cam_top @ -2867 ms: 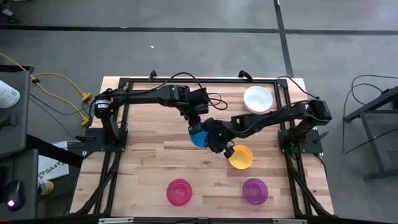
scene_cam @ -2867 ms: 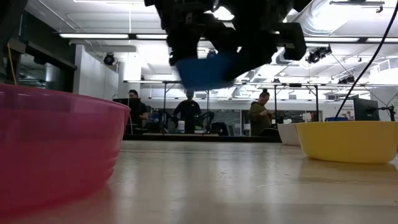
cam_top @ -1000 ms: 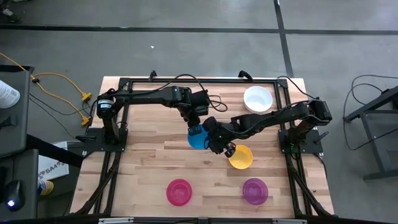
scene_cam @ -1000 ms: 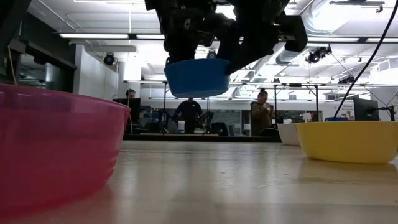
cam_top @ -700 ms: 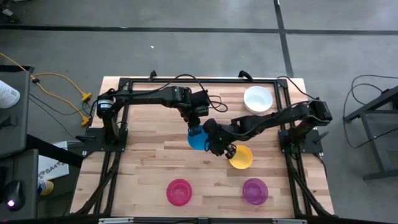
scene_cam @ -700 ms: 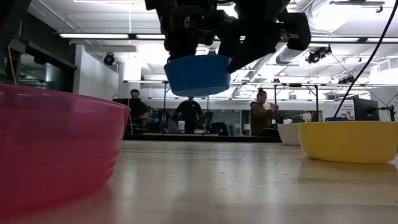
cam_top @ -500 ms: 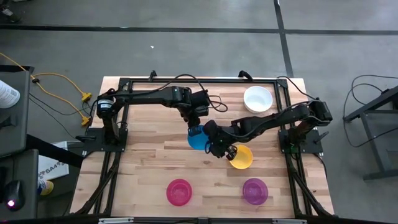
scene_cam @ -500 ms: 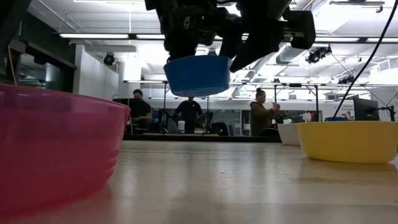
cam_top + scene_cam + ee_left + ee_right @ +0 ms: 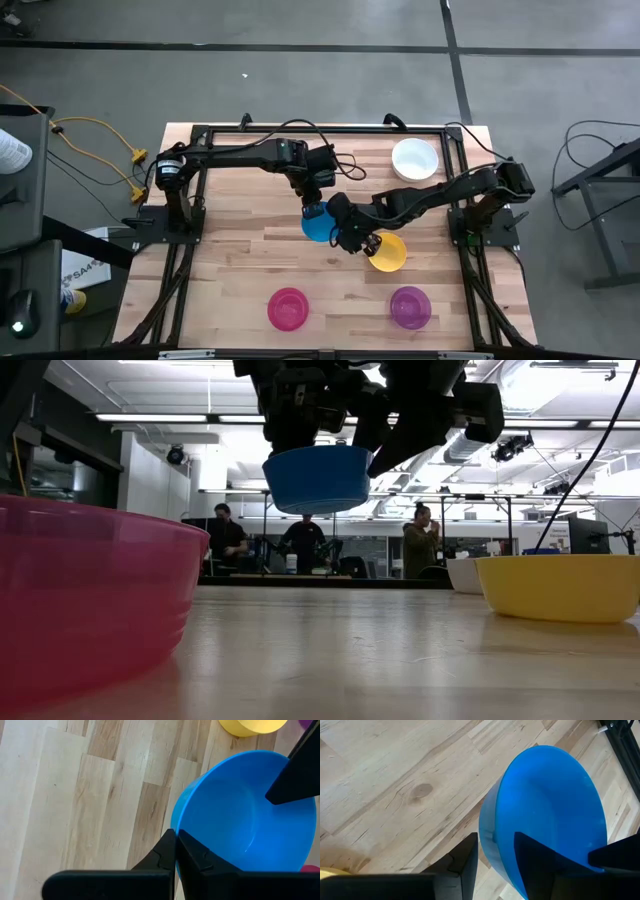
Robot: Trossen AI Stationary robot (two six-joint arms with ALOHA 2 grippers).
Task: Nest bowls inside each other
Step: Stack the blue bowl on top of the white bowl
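**Blue bowl aloft, nothing nested yet**

Nesting barely begun, judging by the layout. Held in the air at frame centre: the blue bowl (image 9: 318,224), rim pinched by the left claw (image 9: 175,851), fingers pressed together on the wall. On the opposite rim, the right claw (image 9: 495,852), spread with the wall between its fingers; whether actually gripping, cannot tell. A handover, by the look of it.

Still single on the table (image 9: 230,250): white bowl (image 9: 414,160) at upper right, yellow bowl (image 9: 387,252) just right of centre, pinkish red bowl (image 9: 288,308) and purple-magenta bowl (image 9: 410,307) along the lower edge. Four placements left, probably.

Clear daylight beneath the blue bowl in the low view. Bare wood to the left of centre, plenty of room there. Tightest spot: yellow bowl just beside the right claw. Black frame rails along the table's edges, well apart from the bowls.
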